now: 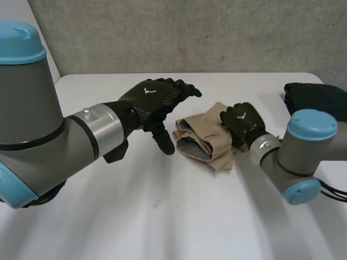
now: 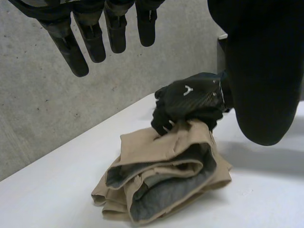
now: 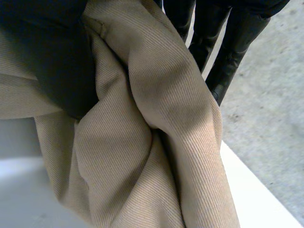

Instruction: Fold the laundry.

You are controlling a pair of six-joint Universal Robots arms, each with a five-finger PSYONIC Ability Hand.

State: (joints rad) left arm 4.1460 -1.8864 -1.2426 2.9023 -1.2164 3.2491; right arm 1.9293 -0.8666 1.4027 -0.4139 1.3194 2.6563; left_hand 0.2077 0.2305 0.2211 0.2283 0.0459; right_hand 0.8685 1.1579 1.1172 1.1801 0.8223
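A tan garment (image 1: 203,138) lies bunched in loose folds on the white table (image 1: 162,216), its grey lining showing at the near side (image 2: 161,175). My right hand (image 1: 242,123) sits on the garment's right edge, and its fingers (image 3: 228,42) and thumb (image 3: 57,71) pinch a ridge of the tan cloth (image 3: 156,118) between them. In the left wrist view my right hand (image 2: 190,97) grips the far edge of the pile. My left hand (image 1: 154,100) hovers open just left of the garment, fingers (image 2: 90,33) straight and apart from the cloth.
A dark folded garment (image 1: 317,97) lies at the table's back right, behind my right arm (image 1: 303,151). A grey concrete wall (image 1: 190,32) stands behind the table's far edge. White tabletop stretches across the front.
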